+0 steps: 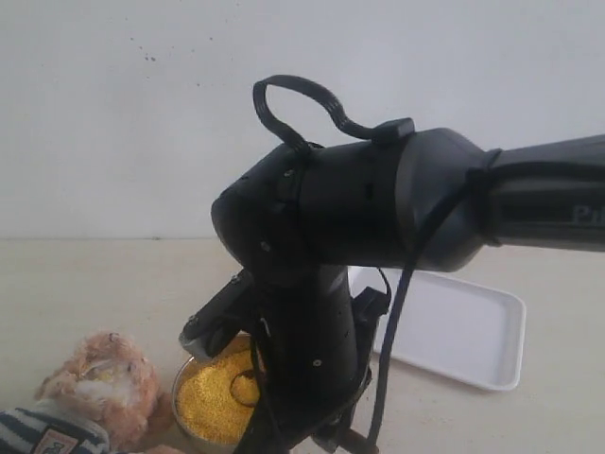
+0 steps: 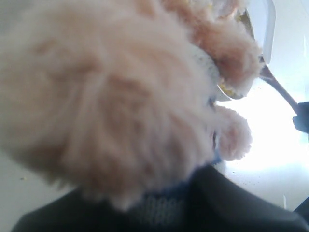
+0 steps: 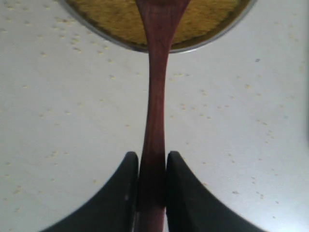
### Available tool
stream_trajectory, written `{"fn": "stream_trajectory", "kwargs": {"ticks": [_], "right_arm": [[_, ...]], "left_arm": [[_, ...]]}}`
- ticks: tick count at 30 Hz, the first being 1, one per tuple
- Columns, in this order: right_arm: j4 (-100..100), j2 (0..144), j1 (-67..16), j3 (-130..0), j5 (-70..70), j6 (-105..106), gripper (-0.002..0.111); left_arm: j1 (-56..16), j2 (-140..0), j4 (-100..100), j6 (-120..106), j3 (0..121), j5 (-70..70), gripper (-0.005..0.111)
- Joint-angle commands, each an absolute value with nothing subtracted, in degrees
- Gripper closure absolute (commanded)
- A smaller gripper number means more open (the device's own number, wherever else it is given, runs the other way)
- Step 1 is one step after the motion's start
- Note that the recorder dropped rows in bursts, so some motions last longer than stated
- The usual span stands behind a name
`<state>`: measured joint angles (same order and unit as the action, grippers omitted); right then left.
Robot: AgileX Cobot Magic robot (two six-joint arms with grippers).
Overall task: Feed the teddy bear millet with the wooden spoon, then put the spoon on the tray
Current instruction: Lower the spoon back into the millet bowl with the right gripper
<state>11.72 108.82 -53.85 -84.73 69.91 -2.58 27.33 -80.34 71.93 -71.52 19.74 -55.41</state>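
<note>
Half millet (image 1: 210,402) hidden behind right arm (image 1: 326,227).

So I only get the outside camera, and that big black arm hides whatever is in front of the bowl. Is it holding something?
Observer: Yes. The right gripper is shut on the thin handle of a small dark reddish-brown wooden spoon.
Visitor: Where does the spoon's other end go?
Observer: It widens out past the rim of the round shiny metal bowl, over the yellow millet. The picture's edge cuts off its tip.
Visitor: Is the tabletop clean there?
Observer: No. Loose millet grains dot the pale table on both sides of the handle.
</note>
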Motion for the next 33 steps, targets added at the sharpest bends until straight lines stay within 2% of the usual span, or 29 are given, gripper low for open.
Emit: {"fn": "stream_trajectory", "kwargs": {"ticks": [1,21,33], "right_arm": [[8.9,107.8,-53.0,-84.6,70.0,-1.2,0.100],[-2.4,105.7,-50.2,-84.7,70.0,2.7,0.100],[3.4,105.5,-50.2,-84.7,70.0,0.0,0.100]], "left_arm": [[27.5,-79.8,73.0,-71.7,19.6,-56.3,0.103],[27.5,-79.8,73.0,-71.7,19.6,-56.3,0.103],[27.5,-79.8,73.0,-71.7,19.6,-56.3,0.103]]}}
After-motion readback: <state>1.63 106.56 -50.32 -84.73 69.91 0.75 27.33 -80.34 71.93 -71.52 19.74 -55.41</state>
